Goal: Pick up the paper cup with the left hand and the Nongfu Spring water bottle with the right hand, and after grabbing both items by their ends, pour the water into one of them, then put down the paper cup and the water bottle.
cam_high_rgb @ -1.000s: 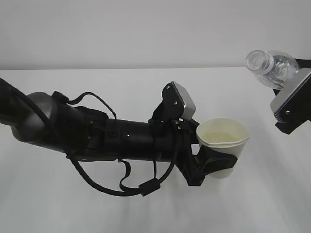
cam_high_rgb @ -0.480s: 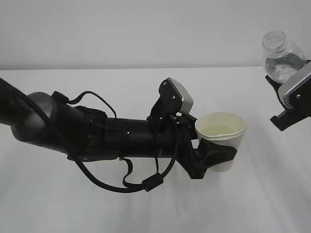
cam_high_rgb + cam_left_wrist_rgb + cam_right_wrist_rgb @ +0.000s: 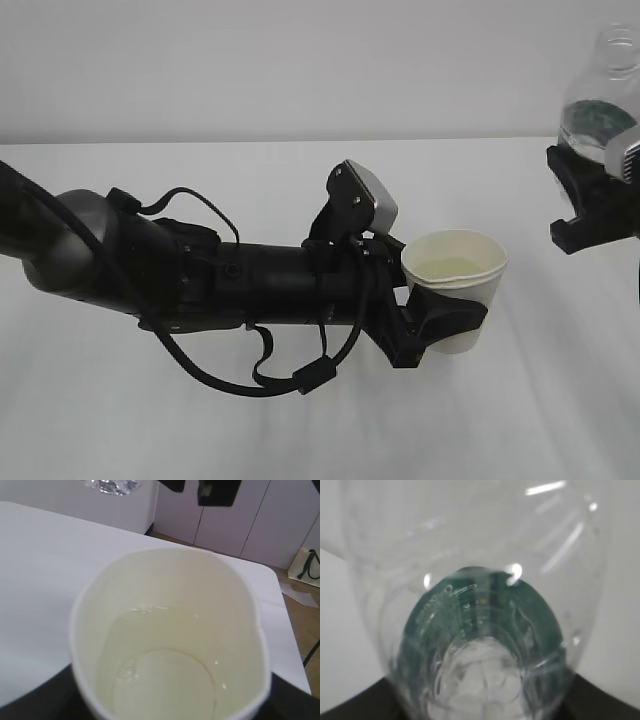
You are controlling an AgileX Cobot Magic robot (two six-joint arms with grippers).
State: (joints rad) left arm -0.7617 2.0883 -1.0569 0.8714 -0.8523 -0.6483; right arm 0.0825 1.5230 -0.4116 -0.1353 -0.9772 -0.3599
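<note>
The white paper cup (image 3: 458,270) hangs upright above the table, right of centre, with my left gripper (image 3: 450,322) shut around its lower wall. In the left wrist view the paper cup (image 3: 170,605) fills the frame, and clear water lies in its cream bottom. The Nongfu Spring water bottle (image 3: 603,100) stands upright at the far right edge, neck up and capless. My right gripper (image 3: 592,195) is shut on its lower end. The right wrist view looks up along the bottle (image 3: 480,580), whose green label shows through the clear plastic. Cup and bottle are well apart.
The white table (image 3: 150,420) spreads under both arms. My long black left arm (image 3: 200,280) lies across its middle with loose cables. In the left wrist view, the table's far right corner (image 3: 277,580) ends before white cabinets (image 3: 250,525) and a bag (image 3: 307,567) on the floor.
The bottle has swung from leaning towards the cup to upright. The left arm with the cup has barely shifted.
</note>
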